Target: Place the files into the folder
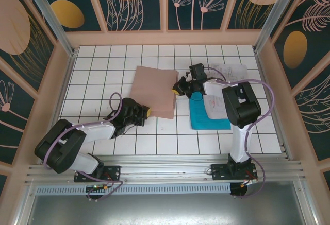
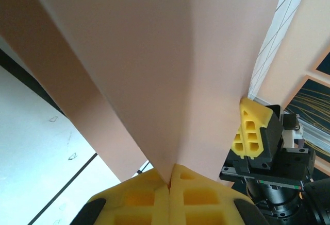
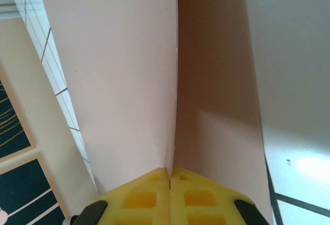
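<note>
Flat pinkish-brown card folder [image 1: 154,91], table centre, is pinched at near edge by L gripper [image 1: 146,113] and at right edge by R gripper [image 1: 178,88]. Teal-blue paper sheet [image 1: 206,119] lies alongside. Risk: card creased if pulled unevenly.

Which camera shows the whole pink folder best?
The top external view: the folder shows its full shape on the table. Each wrist view gives a close-up stretch of its pink card, pinched in yellow jaws.

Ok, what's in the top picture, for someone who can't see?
The left tool pinches a pink folder at its near edge, the right tool at its right edge, over a white tiled table. Papers lie to its right.
</note>
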Action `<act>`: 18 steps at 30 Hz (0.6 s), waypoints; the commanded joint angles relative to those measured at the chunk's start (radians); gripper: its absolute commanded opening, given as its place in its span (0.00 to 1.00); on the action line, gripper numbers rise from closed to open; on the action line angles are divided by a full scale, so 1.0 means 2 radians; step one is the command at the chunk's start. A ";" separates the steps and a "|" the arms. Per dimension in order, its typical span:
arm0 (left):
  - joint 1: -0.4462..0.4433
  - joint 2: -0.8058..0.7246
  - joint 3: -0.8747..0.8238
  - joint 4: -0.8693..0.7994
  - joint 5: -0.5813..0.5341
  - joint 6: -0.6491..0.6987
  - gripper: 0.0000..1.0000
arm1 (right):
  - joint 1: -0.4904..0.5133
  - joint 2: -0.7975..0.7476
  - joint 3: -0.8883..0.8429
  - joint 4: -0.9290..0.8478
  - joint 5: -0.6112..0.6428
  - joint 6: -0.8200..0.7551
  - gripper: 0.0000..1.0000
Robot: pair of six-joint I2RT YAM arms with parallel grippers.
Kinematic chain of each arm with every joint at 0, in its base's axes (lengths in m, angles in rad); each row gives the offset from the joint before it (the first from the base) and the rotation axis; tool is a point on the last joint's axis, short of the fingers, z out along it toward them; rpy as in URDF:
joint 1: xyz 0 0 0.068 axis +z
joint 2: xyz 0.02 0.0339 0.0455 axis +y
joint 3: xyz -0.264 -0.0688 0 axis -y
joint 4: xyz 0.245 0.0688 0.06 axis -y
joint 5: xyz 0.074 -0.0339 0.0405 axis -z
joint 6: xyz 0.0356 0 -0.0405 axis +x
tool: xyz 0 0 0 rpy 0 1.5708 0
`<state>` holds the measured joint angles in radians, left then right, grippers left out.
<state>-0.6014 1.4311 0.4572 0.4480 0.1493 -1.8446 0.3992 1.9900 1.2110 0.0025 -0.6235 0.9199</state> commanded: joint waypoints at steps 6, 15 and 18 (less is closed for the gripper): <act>-0.002 -0.033 0.097 -0.215 0.021 0.135 0.56 | 0.004 -0.034 -0.001 -0.006 0.012 0.007 0.00; -0.019 0.077 0.373 -0.484 -0.021 0.493 0.60 | 0.004 -0.033 0.049 -0.065 0.018 0.000 0.00; -0.055 0.136 0.469 -0.545 -0.069 0.582 0.61 | 0.005 -0.027 0.073 -0.091 0.015 -0.004 0.00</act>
<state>-0.6521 1.6211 1.2861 -0.4122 0.0978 -0.9775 0.4030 1.9503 1.3014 -0.0994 -0.6075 0.9226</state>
